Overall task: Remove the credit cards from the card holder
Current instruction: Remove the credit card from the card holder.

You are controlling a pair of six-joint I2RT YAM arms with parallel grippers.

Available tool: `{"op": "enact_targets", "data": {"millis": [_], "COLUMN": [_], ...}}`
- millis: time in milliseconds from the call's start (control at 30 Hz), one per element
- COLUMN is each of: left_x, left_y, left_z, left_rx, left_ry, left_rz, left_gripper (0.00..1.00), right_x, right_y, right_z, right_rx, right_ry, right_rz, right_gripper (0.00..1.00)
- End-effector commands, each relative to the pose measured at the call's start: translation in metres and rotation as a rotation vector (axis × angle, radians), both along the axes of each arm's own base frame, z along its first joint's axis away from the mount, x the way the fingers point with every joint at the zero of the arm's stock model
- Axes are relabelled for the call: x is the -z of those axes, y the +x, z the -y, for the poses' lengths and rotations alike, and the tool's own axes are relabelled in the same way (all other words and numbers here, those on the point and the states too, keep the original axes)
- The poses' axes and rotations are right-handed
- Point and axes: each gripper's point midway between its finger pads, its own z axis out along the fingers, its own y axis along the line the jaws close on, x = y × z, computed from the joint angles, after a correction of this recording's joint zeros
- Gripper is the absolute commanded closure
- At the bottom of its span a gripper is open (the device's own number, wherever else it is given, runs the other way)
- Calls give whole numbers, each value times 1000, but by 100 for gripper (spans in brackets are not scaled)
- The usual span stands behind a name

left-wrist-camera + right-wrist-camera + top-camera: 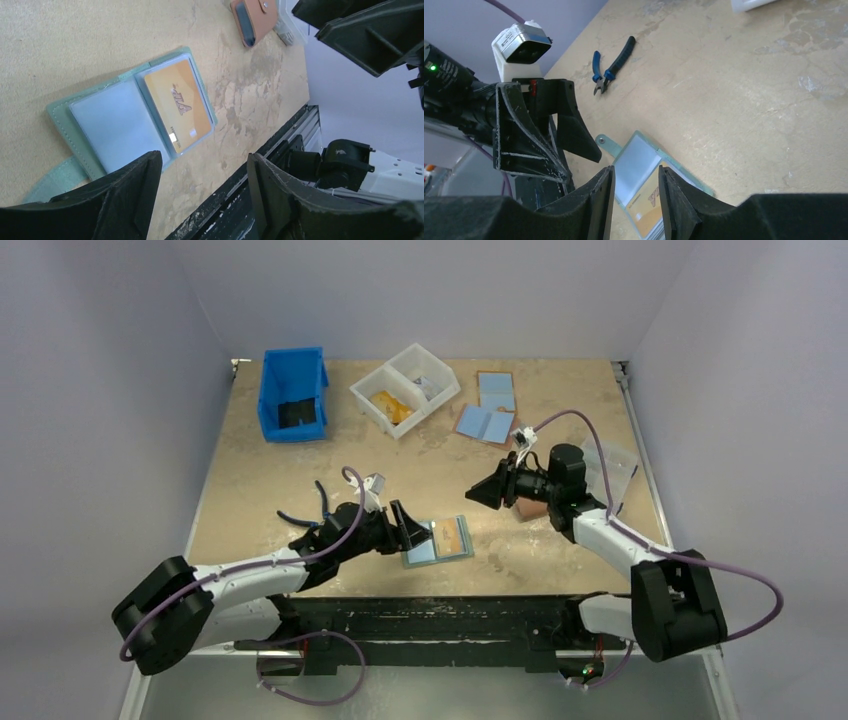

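Note:
The teal card holder lies open on the table near the front edge, its snap tab pointing towards the left arm. In its clear sleeves, one side looks empty. The other holds a tan-orange credit card, which also shows in the right wrist view. My left gripper is open and low at the holder's left edge, nothing between its fingers. One fingertip overlaps the holder's edge in the picture but does not touch it. My right gripper hangs above, open and empty, pointing almost level towards the holder.
A salmon-pink wallet lies under the right arm. Blue-handled pliers lie left of the left gripper. At the back are a blue bin, a white divided tray and flat light-blue wallets. A clear container stands at the right.

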Motion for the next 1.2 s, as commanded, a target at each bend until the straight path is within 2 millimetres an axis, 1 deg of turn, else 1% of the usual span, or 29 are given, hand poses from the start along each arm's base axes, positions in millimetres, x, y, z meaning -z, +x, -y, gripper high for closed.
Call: {"op": "enact_targets", "data": {"millis": [0,67,167,400,533,667,800,867,967,1067,1167], "left_x": [-18,-16,-13,-2,10,16,18,20,22,25,27], "left_y": [15,16,21,25,22,20,21,22,23,23,23], "left_z": [9,9,9,12,10,9,14,17,20,22,25], "left_rx": [-50,-53,-69,-88,-102,-110,-100,-92,-87,-87,-82], "left_ry": [-99,-102,-92,-104,-124,-128,-124,-123,-123,-117,-118], "left_rz": [66,71,80,58,22,10,5,2,-5,-14,-21], "left_gripper": [34,34,36,44,46,46,47,47,47,47,47], "right_x": [6,18,28,51,59,65,78,80,83,84,89], "right_y": [12,14,15,6,-3,-10,-6,-5,-13,-23,-24], "right_z": [-1,0,-2,-12,-24,-33,-29,-27,-22,-24,-25], "right_rx": [53,56,46,14,-16,-29,27,53,71,53,55], "right_ry": [24,12,7,13,2,-18,-48,-65,-75,-41,-52], "right_rz": [-19,-32,-75,-211,-254,-274,-324,-336,-365,-401,-414], "right_gripper": [56,57,58,61,64,66,67,67,65,64,65]}}
